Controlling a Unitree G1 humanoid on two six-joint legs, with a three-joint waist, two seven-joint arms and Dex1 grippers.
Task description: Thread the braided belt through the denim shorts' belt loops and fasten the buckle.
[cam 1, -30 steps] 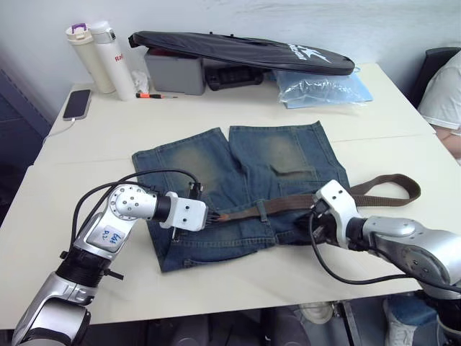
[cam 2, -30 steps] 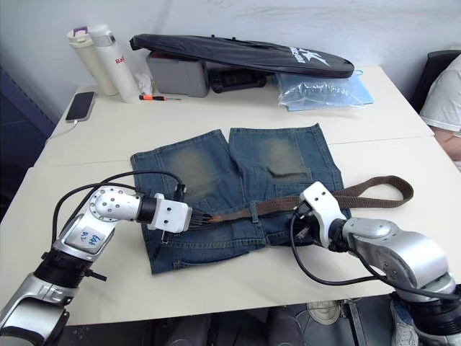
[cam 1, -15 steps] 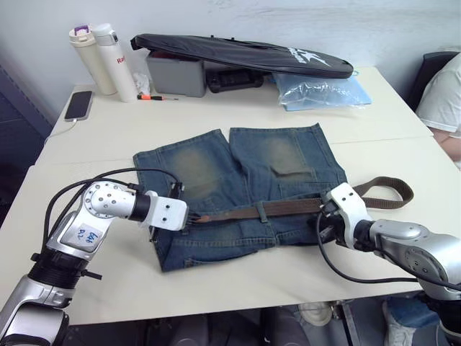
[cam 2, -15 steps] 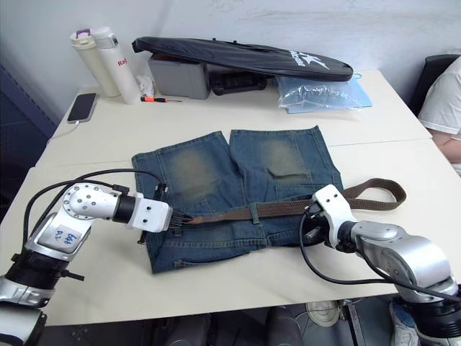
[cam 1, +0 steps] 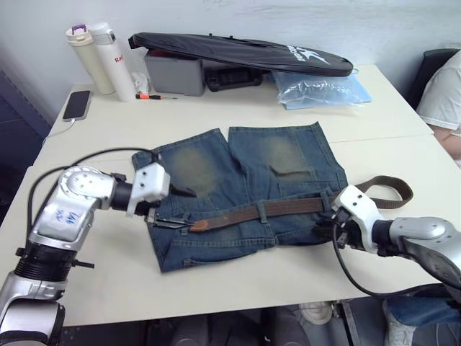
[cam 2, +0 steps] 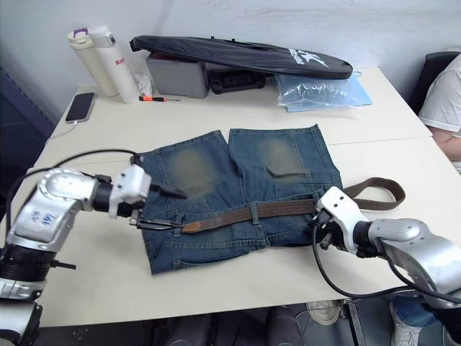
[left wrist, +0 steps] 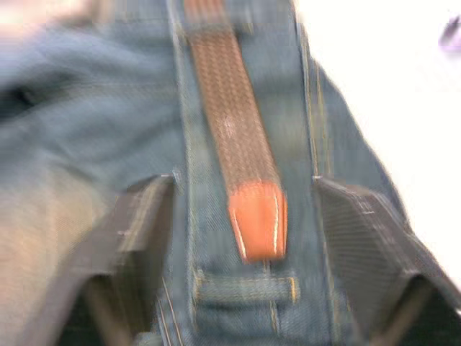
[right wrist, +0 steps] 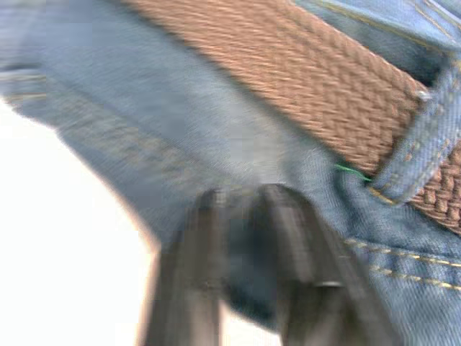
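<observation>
The denim shorts [cam 1: 245, 173] lie flat on the table, waistband toward me. The braided belt [cam 1: 288, 207] runs along the waistband under a belt loop [cam 1: 261, 210]. Its leather tip [left wrist: 258, 220] lies free on the denim, and its far part curls off the shorts at the right [cam 1: 392, 189]. My left gripper [cam 1: 173, 207] is open wide just left of the tip, with a finger [left wrist: 137, 223] on either side and nothing held. My right gripper [cam 1: 336, 225] is at the waistband's right end, its fingers [right wrist: 302, 267] a little apart over denim beside another belt loop [right wrist: 414, 155]. The buckle is hidden.
At the back stand a long black bag [cam 1: 245, 52] on a grey box [cam 1: 173, 72], a clear blue plastic bag [cam 1: 320, 88], two bottles [cam 1: 101, 58] and a phone [cam 1: 76, 104]. A person's sleeve [cam 1: 443, 94] is at the right edge.
My left gripper has let go of the belt tip, opened wide and drawn back to the left. The right gripper's fingers have parted and it has shifted slightly right.
</observation>
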